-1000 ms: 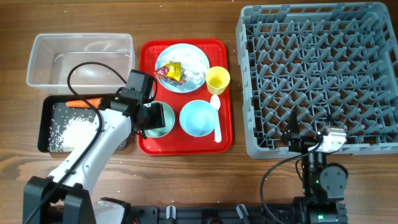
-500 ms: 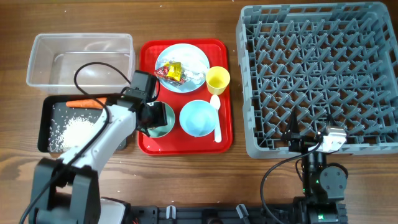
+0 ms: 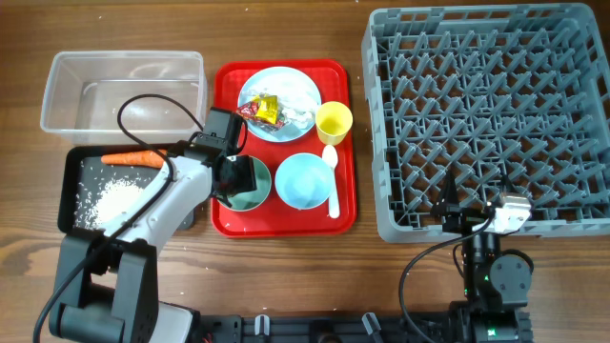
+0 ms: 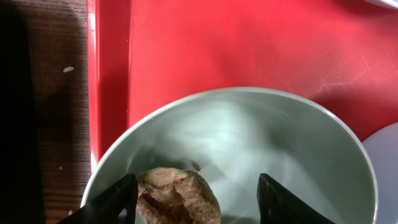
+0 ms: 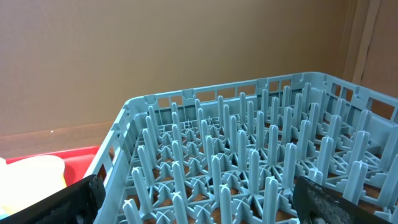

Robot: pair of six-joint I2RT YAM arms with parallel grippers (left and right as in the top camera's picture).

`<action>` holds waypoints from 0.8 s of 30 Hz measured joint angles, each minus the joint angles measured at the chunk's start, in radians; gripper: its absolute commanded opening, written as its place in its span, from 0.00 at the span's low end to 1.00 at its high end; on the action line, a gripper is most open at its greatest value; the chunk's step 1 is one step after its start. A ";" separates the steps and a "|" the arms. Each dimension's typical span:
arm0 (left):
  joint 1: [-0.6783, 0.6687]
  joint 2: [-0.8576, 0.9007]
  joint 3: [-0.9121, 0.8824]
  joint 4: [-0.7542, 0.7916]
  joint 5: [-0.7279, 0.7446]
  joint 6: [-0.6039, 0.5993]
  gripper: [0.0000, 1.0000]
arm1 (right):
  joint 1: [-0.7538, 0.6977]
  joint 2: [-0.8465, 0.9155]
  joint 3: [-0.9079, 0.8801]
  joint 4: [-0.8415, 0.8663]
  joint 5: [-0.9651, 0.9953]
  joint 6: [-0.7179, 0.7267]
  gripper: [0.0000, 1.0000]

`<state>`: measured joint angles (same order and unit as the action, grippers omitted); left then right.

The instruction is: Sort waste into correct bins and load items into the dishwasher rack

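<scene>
My left gripper (image 3: 236, 179) is open and reaches down into the left pale green bowl (image 4: 280, 143) on the red tray. A small brown food lump (image 4: 180, 196) lies in the bowl against the left finger, between the open jaws (image 4: 198, 186). The second bowl (image 3: 303, 180), white spoon (image 3: 332, 181) and yellow cup (image 3: 334, 121) are beside it. The plate (image 3: 286, 86) holds yellow and red wrappers (image 3: 262, 110) and tissue (image 3: 300, 116). The carrot (image 3: 133, 158) and rice (image 3: 114, 202) lie in the black tray (image 3: 69, 186). My right gripper (image 3: 467, 217) is open and empty at the grey rack's front edge (image 5: 249, 155).
The clear tub (image 3: 122, 90) stands behind the black tray at the far left. The red tray (image 3: 348, 214) lies between the bins and the large grey rack (image 3: 486, 114). In the right wrist view the yellow cup (image 5: 31, 171) shows at the left edge.
My left gripper has shifted slightly right and settled over the left bowl. The right arm has not moved.
</scene>
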<state>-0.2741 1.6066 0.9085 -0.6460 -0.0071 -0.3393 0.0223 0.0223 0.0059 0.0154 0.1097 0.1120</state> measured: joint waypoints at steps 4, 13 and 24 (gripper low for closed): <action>0.000 0.000 0.000 0.000 0.000 0.000 0.65 | 0.000 0.000 0.000 0.000 0.000 0.000 1.00; 0.000 0.002 0.000 0.000 0.000 0.000 0.66 | 0.000 0.000 0.000 0.000 0.000 0.000 1.00; 0.000 0.056 0.000 0.004 -0.003 0.000 0.54 | 0.000 0.000 0.000 0.000 0.000 0.000 1.00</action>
<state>-0.2741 1.6627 0.9085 -0.6422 -0.0101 -0.3397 0.0223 0.0223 0.0059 0.0154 0.1097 0.1120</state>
